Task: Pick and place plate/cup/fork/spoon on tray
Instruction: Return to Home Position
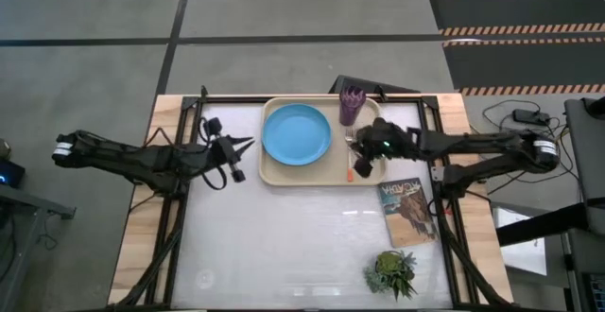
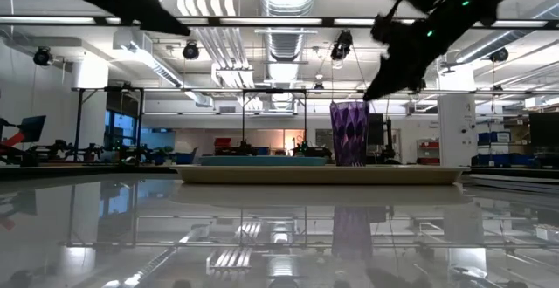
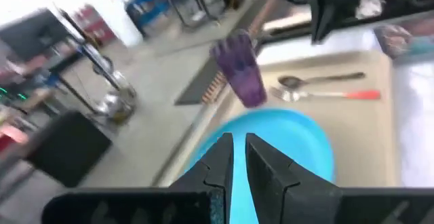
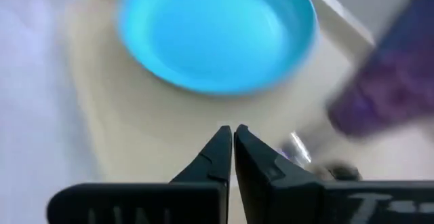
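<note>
The cream tray (image 1: 276, 174) lies at the table's far middle. On it sit the light-blue plate (image 1: 297, 134), the purple cup (image 1: 352, 104) upright at its far right corner, and the dark spoon (image 3: 319, 80) beside the orange-handled fork (image 3: 329, 95) along its right side. My right gripper (image 1: 361, 161) hovers shut and empty above the tray's right side, over the cutlery; the low view shows its tips (image 2: 370, 92) well above the tray (image 2: 319, 174). My left gripper (image 1: 248, 145) is shut and empty, just left of the tray, pointing at the plate (image 3: 285, 149).
A picture-covered book (image 1: 407, 213) lies right of the tray toward the near side. A small green potted plant (image 1: 391, 272) stands near the table's near right edge. Black frame rails run along the table's left and right sides.
</note>
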`<state>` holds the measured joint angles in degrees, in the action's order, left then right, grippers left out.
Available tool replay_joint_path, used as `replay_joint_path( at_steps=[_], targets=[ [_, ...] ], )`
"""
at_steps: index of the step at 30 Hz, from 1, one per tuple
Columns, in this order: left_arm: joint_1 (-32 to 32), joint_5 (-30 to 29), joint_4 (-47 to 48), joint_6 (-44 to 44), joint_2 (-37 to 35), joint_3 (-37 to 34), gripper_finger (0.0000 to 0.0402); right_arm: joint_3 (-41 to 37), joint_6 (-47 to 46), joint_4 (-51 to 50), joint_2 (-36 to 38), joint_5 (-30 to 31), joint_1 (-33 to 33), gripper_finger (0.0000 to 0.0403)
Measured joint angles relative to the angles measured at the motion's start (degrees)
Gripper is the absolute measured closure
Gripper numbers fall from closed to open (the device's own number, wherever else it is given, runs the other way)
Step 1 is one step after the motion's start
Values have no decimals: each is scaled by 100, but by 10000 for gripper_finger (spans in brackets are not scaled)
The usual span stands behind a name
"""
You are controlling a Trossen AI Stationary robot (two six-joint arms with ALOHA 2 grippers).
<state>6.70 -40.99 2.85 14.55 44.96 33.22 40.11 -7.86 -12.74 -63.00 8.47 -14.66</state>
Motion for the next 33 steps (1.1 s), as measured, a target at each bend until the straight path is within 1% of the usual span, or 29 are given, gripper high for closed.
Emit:
replay_joint_path(
  at_steps=[1,3,6,8,9,11,14,17,20,24,28,31,33],
  targets=[
    [0,67,248,-167,-142,-27,379,-154,114,253,212,-1,151,394],
    [2,442,508,-387,-447,-134,379,-497,369,744,646,5,411,394],
    [0,1441,557,-478,-963,-405,379,-1040,686,1347,1307,-35,698,394],
    [1,2086,556,-390,-1312,-633,379,-1387,877,1692,1756,-187,790,394],
    [4,2339,556,-372,-1474,-743,379,-1550,940,1841,1980,-287,814,394],
    [0,2591,520,-368,-1799,-954,379,-1837,1071,2064,2415,-524,818,394],
    [2,2616,510,-372,-2298,-1239,379,-2237,1308,2316,3039,-711,818,394],
    [2,2624,406,-397,-2768,-1528,379,-2562,1480,2375,3641,-742,818,394],
    [2,2660,303,-568,-3234,-1826,379,-2859,1527,2371,4184,-755,818,394],
    [2,2726,128,-795,-3857,-2310,379,-3189,1542,2350,4879,-1025,816,394],
    [3,2881,-178,-827,-4444,-2736,379,-3437,1557,2328,5501,-1146,816,394],
    [2,2964,-285,-972,-4494,-2963,379,-3563,1664,2267,5898,-1151,815,394],
    [2,3079,-667,-980,-4456,-3023,379,-3640,1791,2300,6147,-1179,820,394]
  ],
)
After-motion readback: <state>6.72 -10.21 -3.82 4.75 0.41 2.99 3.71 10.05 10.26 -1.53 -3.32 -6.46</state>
